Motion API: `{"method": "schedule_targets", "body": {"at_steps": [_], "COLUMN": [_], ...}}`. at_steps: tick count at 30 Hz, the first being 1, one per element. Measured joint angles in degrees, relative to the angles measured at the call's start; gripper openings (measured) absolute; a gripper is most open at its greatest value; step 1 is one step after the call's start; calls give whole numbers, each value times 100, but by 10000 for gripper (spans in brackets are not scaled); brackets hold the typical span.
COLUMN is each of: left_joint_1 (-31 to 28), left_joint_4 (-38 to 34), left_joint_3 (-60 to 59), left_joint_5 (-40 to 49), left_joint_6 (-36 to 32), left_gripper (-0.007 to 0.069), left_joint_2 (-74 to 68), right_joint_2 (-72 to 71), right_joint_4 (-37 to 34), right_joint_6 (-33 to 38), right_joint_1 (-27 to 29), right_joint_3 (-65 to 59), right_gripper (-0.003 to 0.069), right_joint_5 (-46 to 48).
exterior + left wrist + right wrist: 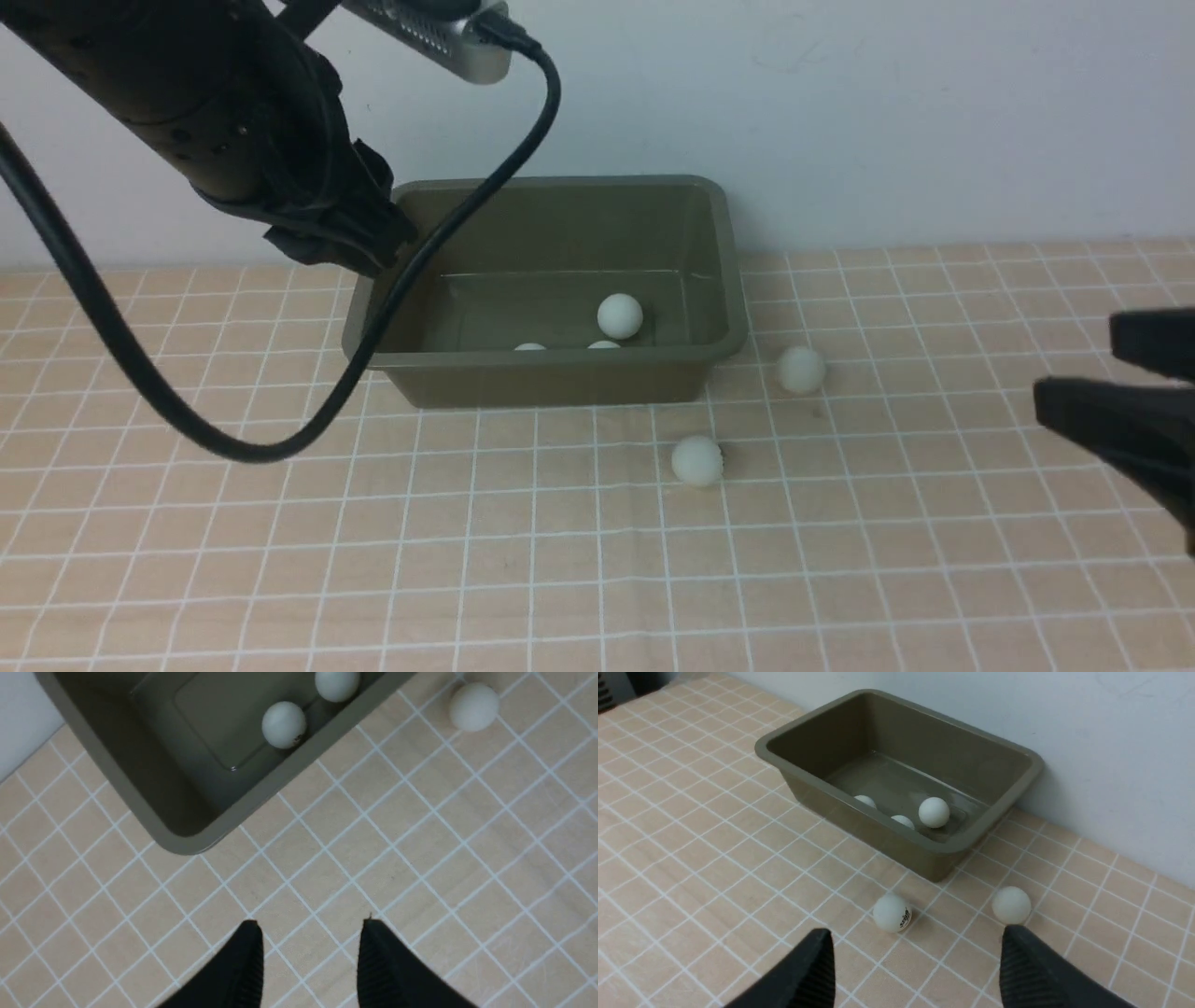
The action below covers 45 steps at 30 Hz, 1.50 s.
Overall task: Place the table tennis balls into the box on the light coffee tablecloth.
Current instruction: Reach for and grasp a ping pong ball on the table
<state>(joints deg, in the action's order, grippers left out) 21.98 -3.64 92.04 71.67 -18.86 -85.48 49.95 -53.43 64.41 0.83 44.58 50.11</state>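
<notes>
Right claw closest to lens, black cable (pixel 112 345) looping off left arm across box front. Left claw (pixel 310 926) held above cloth, jaws apart by narrow gap, nothing between. Box (pixel 560 383) corner just ahead of its fingertips, three table tennis balls (pixel 620 315) inside box. Right claw (pixel 915 938) held above cloth, jaws wide apart, empty. Two more balls loose on light coffee tablecloth (pixel 467 560) just ahead of it: logo ball (pixel 892 912) in line with gap, other ball (pixel 1011 904) close off one fingertip. Box beyond both.
</notes>
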Motion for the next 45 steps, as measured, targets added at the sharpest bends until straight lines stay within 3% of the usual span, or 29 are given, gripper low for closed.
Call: {"method": "schedule_targets", "body": {"at_steps": [6,14,22,30,45], "left_joint_1": [0,0,0,0,0], "left_joint_4": [-462,-659,-721,-721,-721], "left_joint_3": [0,0,0,0,0], "left_joint_5": [0,6,6,6,6], "left_joint_6": [-194,-224,-328,-328,-328], "left_gripper": [224,224,224,224,224], "left_joint_2": [365,483,483,483,483], "right_joint_2": [1747,3767,5397,6474,7605], "right_joint_4": [842,1315,1956,2626,2602], "right_joint_6": [-481,-792,-1316,-1739,-1725], "right_joint_1": [0,-17,-432,-924,-1016], "right_joint_3": [1528,2911,4105,4708,5090], "right_gripper": [439,442,486,488,488], "right_joint_5": [450,1231,1128,696,301]}}
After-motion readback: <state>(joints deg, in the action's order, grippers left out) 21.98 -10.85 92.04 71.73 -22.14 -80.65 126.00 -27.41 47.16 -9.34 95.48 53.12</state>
